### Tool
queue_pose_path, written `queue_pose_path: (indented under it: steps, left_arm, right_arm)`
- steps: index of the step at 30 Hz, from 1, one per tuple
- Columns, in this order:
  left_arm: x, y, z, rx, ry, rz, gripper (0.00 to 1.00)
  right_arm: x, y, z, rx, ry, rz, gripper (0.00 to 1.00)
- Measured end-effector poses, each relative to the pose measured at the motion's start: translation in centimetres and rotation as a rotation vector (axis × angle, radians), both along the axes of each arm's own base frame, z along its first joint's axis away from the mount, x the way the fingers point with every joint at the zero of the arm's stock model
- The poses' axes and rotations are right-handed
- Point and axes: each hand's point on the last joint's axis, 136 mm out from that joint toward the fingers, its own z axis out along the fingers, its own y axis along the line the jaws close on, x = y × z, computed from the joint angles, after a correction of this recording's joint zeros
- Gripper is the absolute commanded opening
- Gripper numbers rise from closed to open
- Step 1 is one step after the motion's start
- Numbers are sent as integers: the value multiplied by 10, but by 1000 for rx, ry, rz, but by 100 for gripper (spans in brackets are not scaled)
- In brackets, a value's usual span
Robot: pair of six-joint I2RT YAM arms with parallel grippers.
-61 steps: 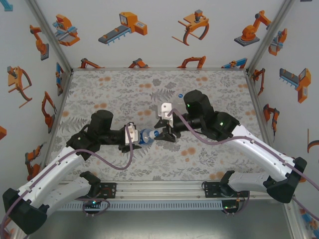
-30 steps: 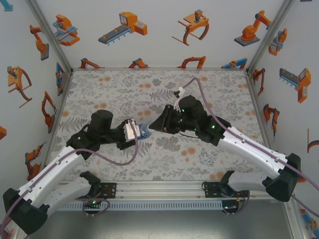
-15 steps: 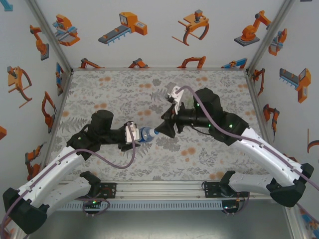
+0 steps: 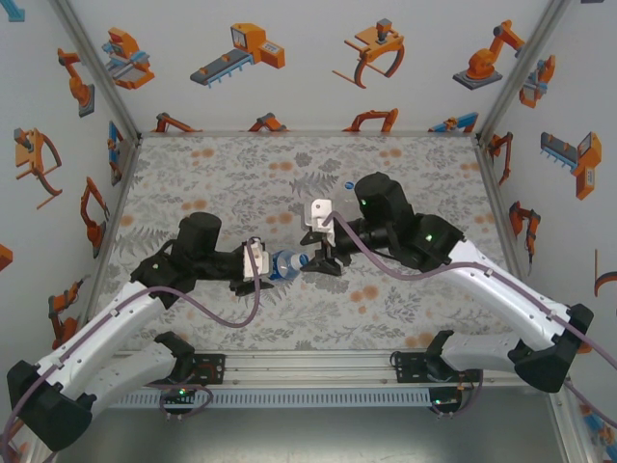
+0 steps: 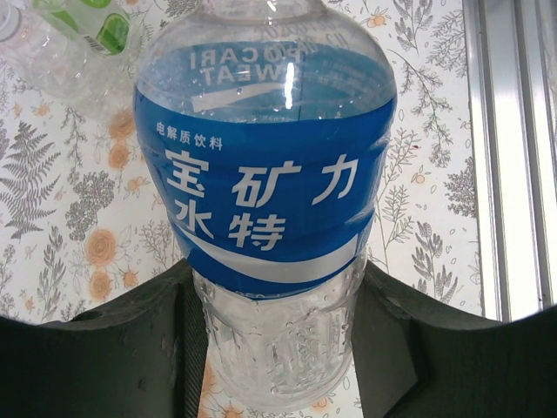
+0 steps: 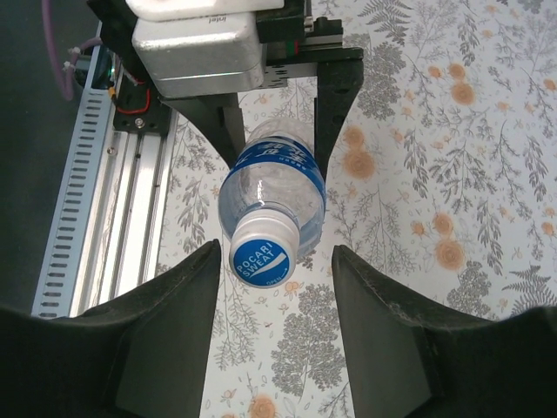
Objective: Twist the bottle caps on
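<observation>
Floral table [image 4: 193, 174] — one blue-labelled bottle [image 6: 275, 178], one cap [image 6: 264, 258] on it.

Glossy clear-plastic bottle [image 5: 270, 209], smooth plastic cap [image 6: 264, 259] — matt black fingers [image 6: 165, 348]

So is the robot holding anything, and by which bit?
The left gripper holds the blue-labelled bottle by its clear lower body, below the label. The right gripper is open, its fingers either side of the cap, apart from it.
</observation>
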Motion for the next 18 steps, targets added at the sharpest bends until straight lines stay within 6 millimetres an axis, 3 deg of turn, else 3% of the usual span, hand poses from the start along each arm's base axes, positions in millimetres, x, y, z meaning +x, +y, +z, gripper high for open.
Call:
queue_pose_path:
  steps: [11, 14, 18]
  left_arm:
    - [-1, -1, 1, -5, 0, -9, 0]
    - [-1, 0, 1, -5, -1, -7, 0]
    - [0, 2, -3, 14, 12, 5, 0]
  right_arm:
    - [-3, 2, -5, -1, 10, 26, 41]
    - [-5, 3, -7, -3, 16, 29, 29]
    - [2, 5, -11, 9, 71, -30, 4]
